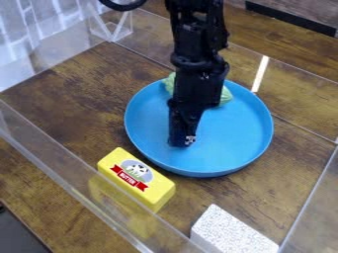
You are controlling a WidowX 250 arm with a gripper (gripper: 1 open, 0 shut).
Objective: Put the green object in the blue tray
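The blue tray [231, 143] lies in the middle of the wooden table. The green object [227, 96] is mostly hidden behind the black arm; only pale green slivers show at the tray's far rim, on either side of the arm. My gripper [187, 132] points down over the tray's left-middle, its fingers together with nothing between them. The fingertips hang just above or on the tray floor, in front of the green object.
A yellow box with a red and white label [134, 178] sits near the front left. A white speckled block [238, 231] lies at the front right corner. Clear plastic walls [59, 163] enclose the table's left and front.
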